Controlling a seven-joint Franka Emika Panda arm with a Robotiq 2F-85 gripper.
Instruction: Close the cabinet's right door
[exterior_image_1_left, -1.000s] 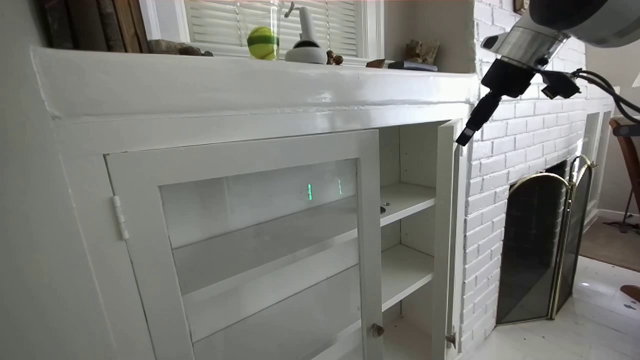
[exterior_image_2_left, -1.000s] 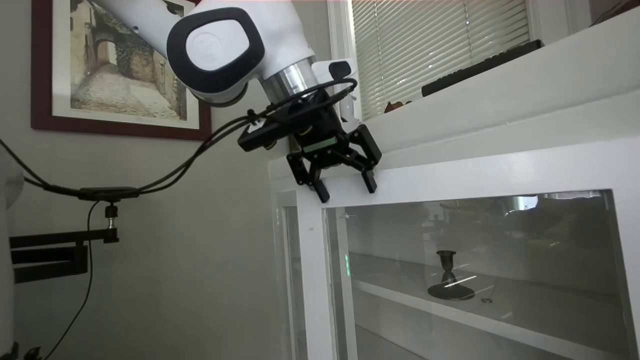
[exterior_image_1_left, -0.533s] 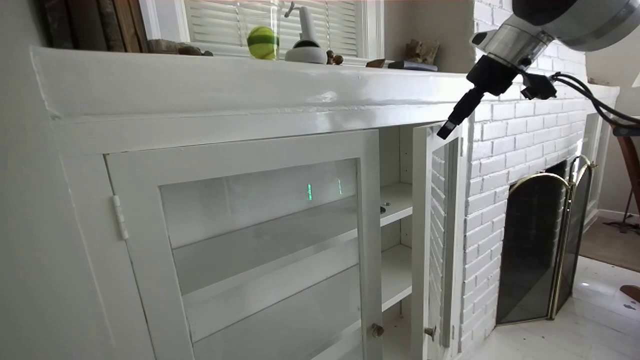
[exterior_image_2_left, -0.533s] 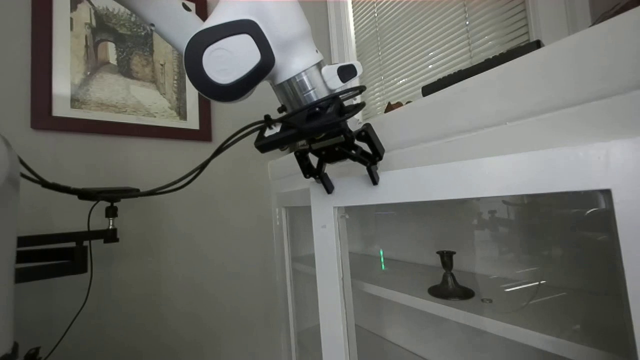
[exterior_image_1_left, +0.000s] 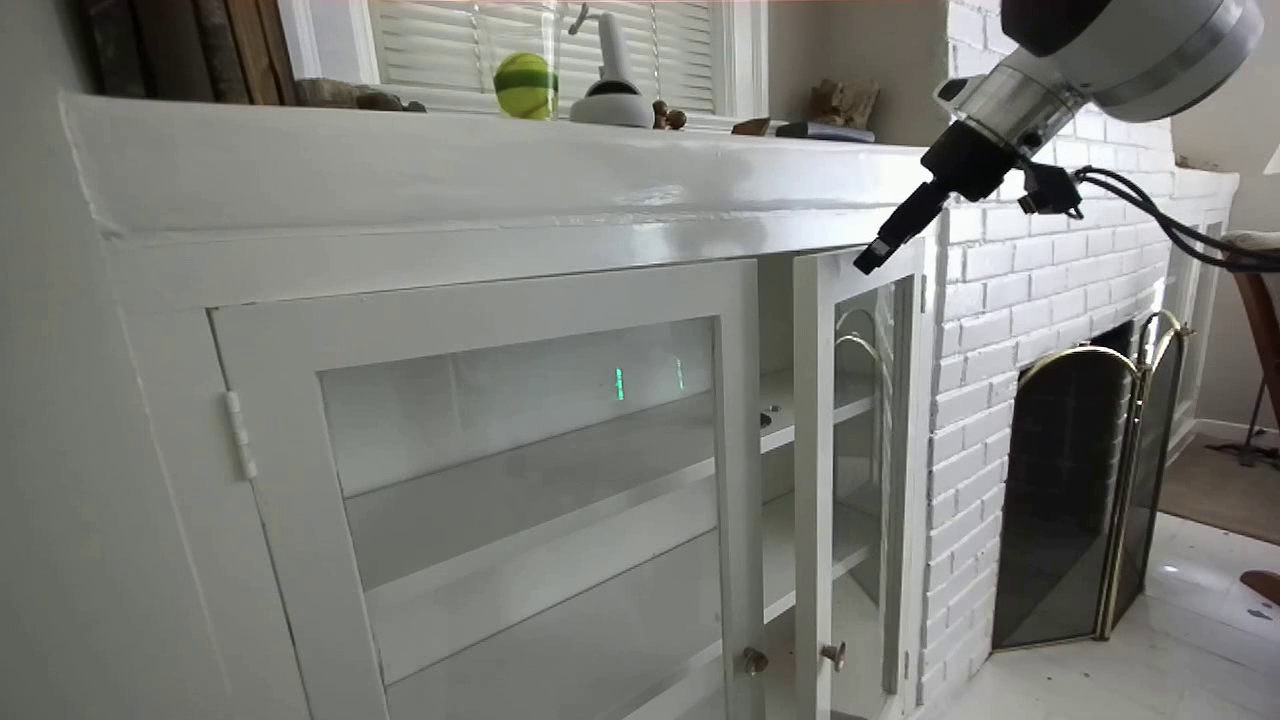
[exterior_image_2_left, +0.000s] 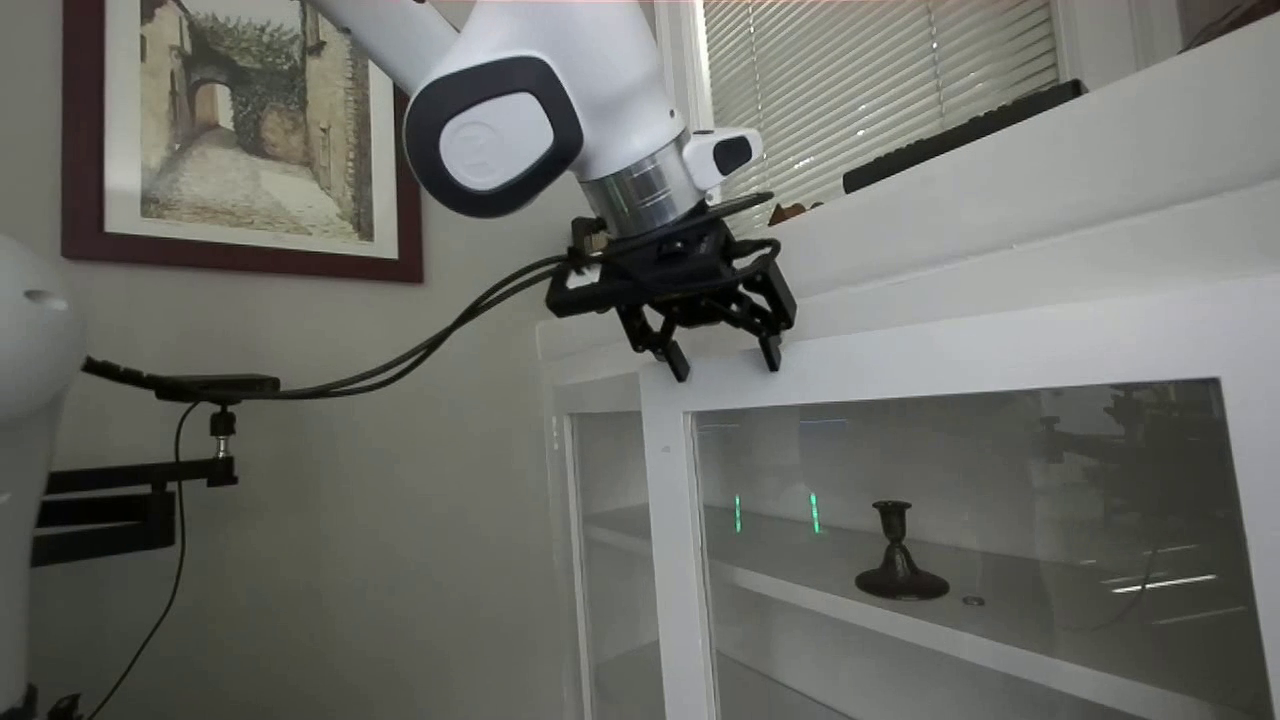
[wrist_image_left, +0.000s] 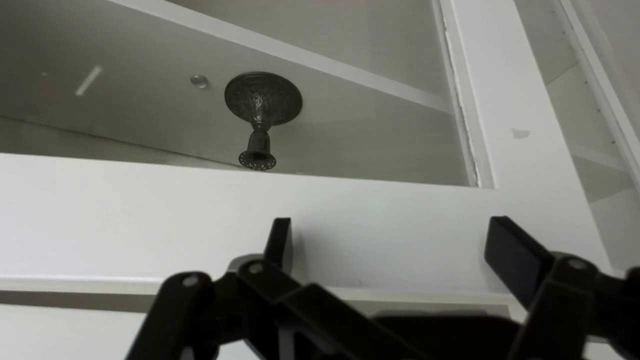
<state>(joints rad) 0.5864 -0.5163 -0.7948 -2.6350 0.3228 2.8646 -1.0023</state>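
Observation:
The cabinet (exterior_image_1_left: 500, 170) is white and wide; its ledge also shows in an exterior view (exterior_image_2_left: 1100, 230). Its right door (exterior_image_1_left: 813, 450), a white frame around clear glass, stands ajar, with a gap between its free edge and the left-hinged twin door (exterior_image_1_left: 540, 300). The right door's top rail shows in an exterior view (exterior_image_2_left: 960, 350) and in the wrist view (wrist_image_left: 150, 205). My gripper (exterior_image_1_left: 868, 262) is open and empty, fingers spread, seen also in an exterior view (exterior_image_2_left: 726, 366). In the wrist view the fingertips (wrist_image_left: 390, 232) appear to rest against the top rail's front, near its free corner.
A dark candle holder (exterior_image_2_left: 900, 560) stands on a shelf behind the glass, also in the wrist view (wrist_image_left: 260, 105). A metal-framed fireplace screen (exterior_image_1_left: 1060, 500) stands beside the white brick wall (exterior_image_1_left: 980, 400). A ball (exterior_image_1_left: 526, 86) and several small things sit on the ledge.
The gripper has moved left in one exterior view and right in the other, fingers still open. The right door has swung inward with it, narrowing the gap to the twin door.

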